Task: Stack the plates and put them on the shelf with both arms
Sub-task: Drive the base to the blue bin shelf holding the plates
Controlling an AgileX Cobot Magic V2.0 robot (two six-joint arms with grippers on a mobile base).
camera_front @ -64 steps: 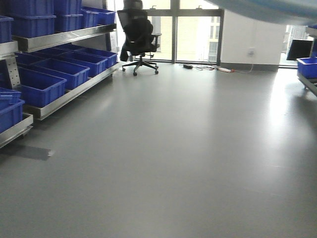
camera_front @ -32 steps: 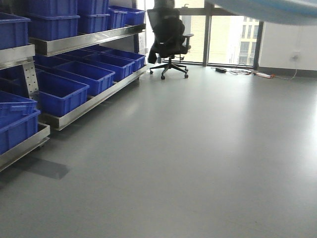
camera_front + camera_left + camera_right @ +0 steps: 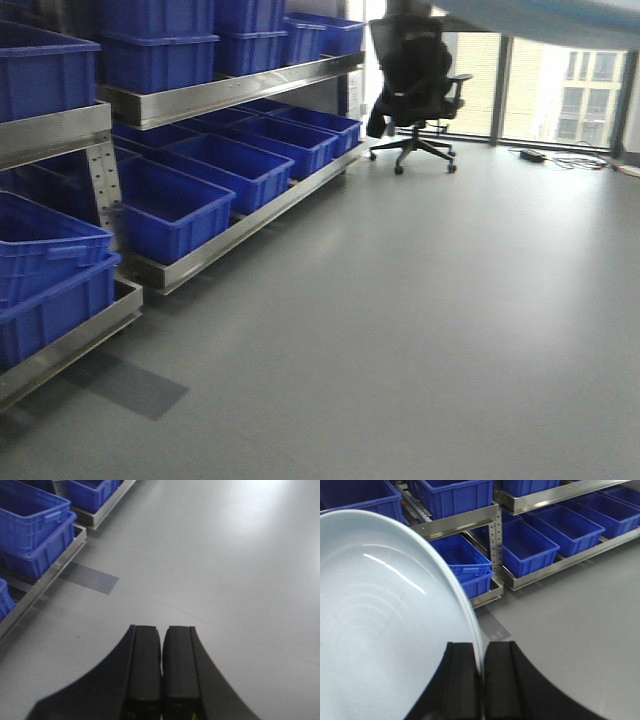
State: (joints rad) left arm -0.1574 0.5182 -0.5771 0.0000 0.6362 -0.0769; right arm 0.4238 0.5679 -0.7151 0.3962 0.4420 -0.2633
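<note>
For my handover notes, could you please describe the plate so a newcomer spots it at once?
In the right wrist view, in front of the steel rack of blue crates, the right tool pinches the plate by its rim. It alone is round, glossy and pale.

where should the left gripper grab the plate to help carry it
Probably its rim, on the side opposite the right gripper, coming in edge-on. The plate is wide and shallow, so only the thin edge fits between jaws, as the right pinch shows. The left gripper is shut and must open first.
</note>
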